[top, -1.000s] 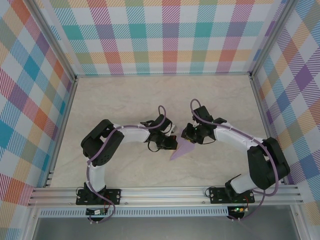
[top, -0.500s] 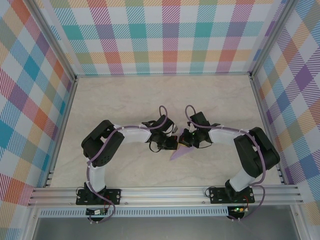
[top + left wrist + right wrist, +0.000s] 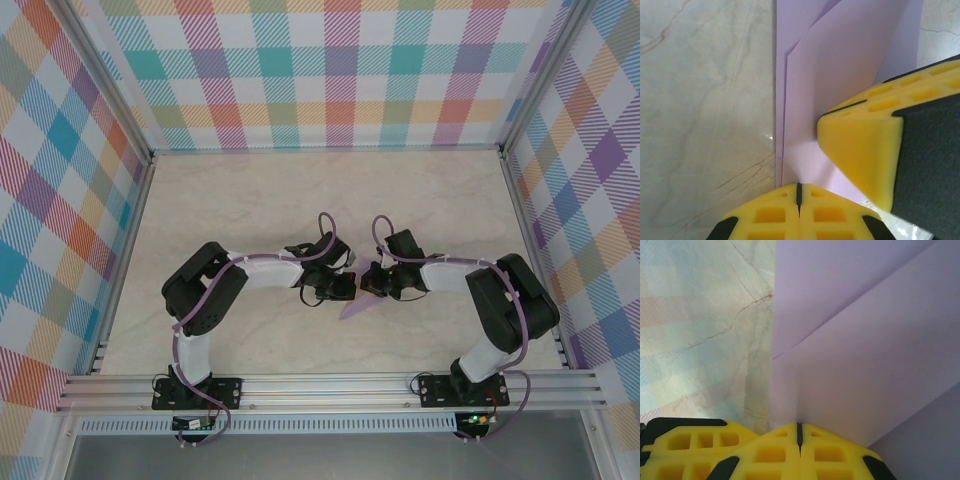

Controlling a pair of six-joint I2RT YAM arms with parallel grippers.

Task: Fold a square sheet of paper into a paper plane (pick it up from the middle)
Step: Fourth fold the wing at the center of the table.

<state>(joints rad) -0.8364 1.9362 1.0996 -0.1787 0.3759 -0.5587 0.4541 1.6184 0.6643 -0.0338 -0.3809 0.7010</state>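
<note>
Left jaws pressed together, tips on edge of paper (image 3: pixel 840 60); can't tell if sheet sits between them. Right jaws likewise pressed together, tips against a folded layer. Paper partly folded, overlapping layers with slanted edges, lying on counter (image 3: pixel 250 200) straight ahead of both jaws. Right arm's yellow finger (image 3: pixel 860 145) just right of left jaws, on paper.
</note>
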